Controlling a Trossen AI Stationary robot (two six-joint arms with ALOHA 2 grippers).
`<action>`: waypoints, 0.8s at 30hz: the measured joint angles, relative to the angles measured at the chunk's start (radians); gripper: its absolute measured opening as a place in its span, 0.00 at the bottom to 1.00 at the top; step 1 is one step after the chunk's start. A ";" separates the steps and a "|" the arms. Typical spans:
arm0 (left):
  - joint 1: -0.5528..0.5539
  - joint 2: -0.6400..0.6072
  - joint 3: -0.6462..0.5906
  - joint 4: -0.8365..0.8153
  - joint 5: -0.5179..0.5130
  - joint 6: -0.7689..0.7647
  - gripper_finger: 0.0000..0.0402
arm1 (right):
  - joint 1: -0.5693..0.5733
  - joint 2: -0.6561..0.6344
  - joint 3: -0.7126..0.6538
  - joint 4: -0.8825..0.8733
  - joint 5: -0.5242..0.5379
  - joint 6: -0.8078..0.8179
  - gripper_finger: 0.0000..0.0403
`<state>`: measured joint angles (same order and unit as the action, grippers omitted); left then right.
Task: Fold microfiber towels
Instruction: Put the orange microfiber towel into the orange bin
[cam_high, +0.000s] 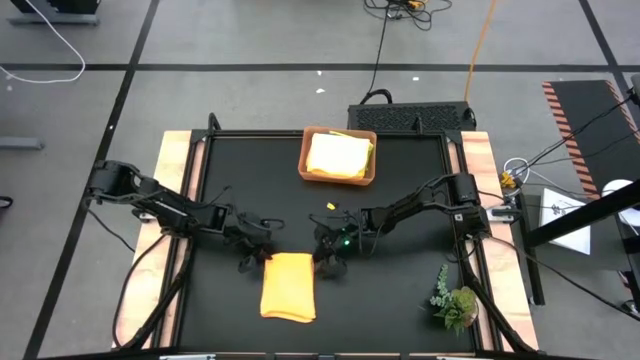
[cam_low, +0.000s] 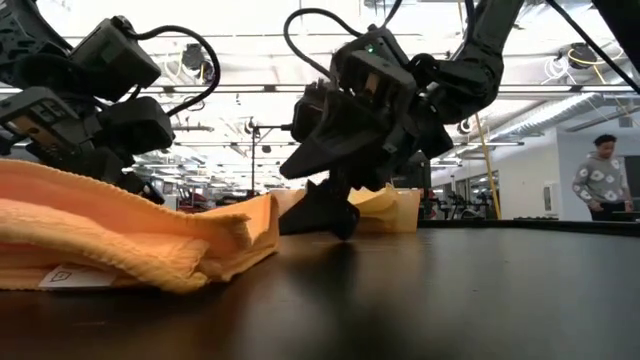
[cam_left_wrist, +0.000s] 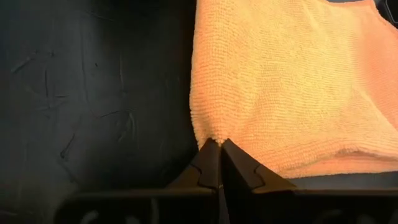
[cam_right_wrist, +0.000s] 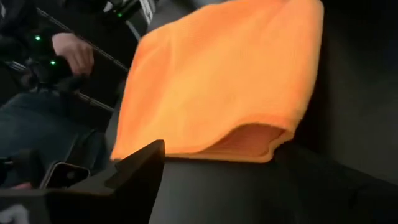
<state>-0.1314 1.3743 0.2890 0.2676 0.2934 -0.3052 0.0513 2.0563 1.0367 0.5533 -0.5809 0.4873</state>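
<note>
An orange microfiber towel (cam_high: 288, 285) lies folded in several layers on the black table, near the front edge at its middle; it also shows in the low view as a towel (cam_low: 130, 235). My left gripper (cam_high: 256, 262) is shut at the towel's far left corner. My right gripper (cam_high: 328, 258) stands open at the far right corner; in its wrist view one finger (cam_right_wrist: 142, 163) shows right before the towel's edge (cam_right_wrist: 205, 152), and I cannot tell whether it touches. Yellow towels (cam_high: 340, 155) lie in a tray. My left gripper pinches the tip of the towel's far left corner (cam_left_wrist: 211, 138) between its two fingertips (cam_left_wrist: 233, 163). The fingers come slanting down from the table's left side. The rest of the towel lies flat on the table, slack.
The terracotta tray (cam_high: 303, 165) stands at the far middle of the table. A green plant sprig (cam_high: 455, 303) lies at the near right corner. A small yellow scrap (cam_high: 331, 206) lies between tray and towel. A person's hand (cam_right_wrist: 73, 51) shows beyond the table's front edge.
</note>
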 joint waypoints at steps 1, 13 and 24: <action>0.000 0.000 0.000 0.000 -0.002 0.004 0.01 | 0.000 0.000 0.000 0.007 -0.005 0.001 0.74; 0.000 0.003 0.053 0.034 -0.055 0.090 0.01 | -0.013 0.020 0.000 0.042 0.142 0.018 0.71; -0.014 0.002 0.125 0.012 -0.132 0.170 0.01 | -0.009 0.000 -0.002 -0.005 0.107 -0.010 0.48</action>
<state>-0.1455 1.3758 0.4137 0.2795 0.1609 -0.1348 0.0422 2.0567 1.0348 0.5481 -0.4734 0.4771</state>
